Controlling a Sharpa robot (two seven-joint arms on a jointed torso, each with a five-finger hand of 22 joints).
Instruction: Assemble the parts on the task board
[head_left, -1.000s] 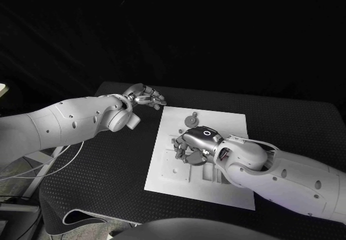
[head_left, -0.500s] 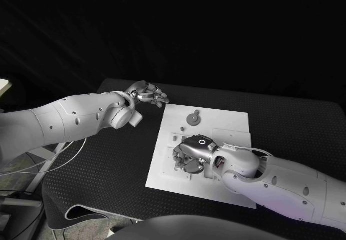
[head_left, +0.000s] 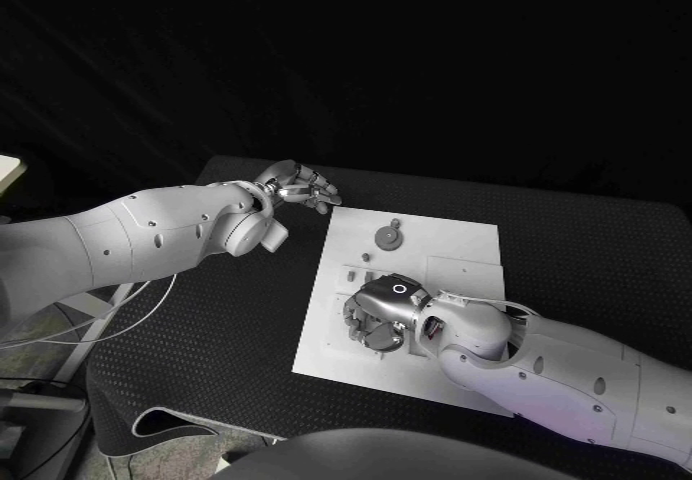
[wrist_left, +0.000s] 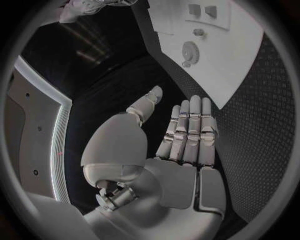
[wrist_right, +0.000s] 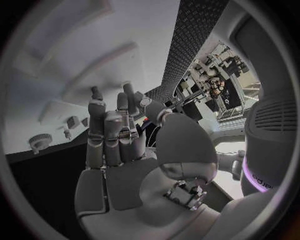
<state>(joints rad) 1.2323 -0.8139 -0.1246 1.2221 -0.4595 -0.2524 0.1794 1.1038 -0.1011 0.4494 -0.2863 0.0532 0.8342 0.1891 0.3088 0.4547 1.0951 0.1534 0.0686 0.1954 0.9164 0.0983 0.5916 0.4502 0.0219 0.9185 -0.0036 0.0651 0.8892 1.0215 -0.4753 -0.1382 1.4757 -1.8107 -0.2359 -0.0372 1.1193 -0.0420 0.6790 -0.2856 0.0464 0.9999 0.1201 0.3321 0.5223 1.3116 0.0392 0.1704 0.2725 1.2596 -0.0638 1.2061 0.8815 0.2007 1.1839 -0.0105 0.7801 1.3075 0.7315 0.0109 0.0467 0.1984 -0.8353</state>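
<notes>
On the task board (head_left: 433, 250), toward its far end, the round part (head_left: 388, 237) lay flat, beyond my right hand (head_left: 381, 316), which hovered over the board's middle, fingers loosely curled, holding nothing I could see. My left hand (head_left: 300, 188) was off the board's far corner, open-fingered and empty.

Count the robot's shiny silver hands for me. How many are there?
2. The silver left hand hovers over the black table, off the white task board's far corner. The silver right hand sits over the board's middle.
</notes>
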